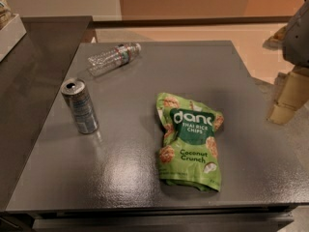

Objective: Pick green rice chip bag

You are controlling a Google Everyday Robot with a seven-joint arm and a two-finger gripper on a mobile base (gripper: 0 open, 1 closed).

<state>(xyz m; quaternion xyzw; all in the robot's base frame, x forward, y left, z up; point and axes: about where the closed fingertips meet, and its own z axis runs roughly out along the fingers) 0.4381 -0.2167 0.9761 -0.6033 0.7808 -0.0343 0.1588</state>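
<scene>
The one camera view looks down on a grey desk point(217, 71) with a slightly glossy top. The bag point(189, 141) lies flat on it, face up, a little right of the middle and toward the near edge. It is a crinkly light-green pouch with a dark green label, white lettering that reads "Thai Rice Chips", dark green lettering that reads "Coconut Crunch", and pictures of round chips. Its top end points to the far side of the desk and its bottom end lies close to the near edge. Nothing touches it.

The can point(80, 106) is on the left part of the desk, well apart from the bag. It seems to stand upright, with its silver top and opening showing. Farther back on the left, a clear bottle point(115, 58) lies on its side, with a label around its middle and its cap end pointing right. It is apart from the can.

The tool point(285, 105) is at the right edge of the view, a beige part hanging beyond the right side of the desk over the floor, below a pale grey piece of the arm point(298, 30). It is well apart from the bag and holds nothing that can be seen. I cannot tell whether it is spread or pressed together.

A second, darker desk point(43, 47) adjoins on the left, with a white box point(10, 35) at its far corner.
</scene>
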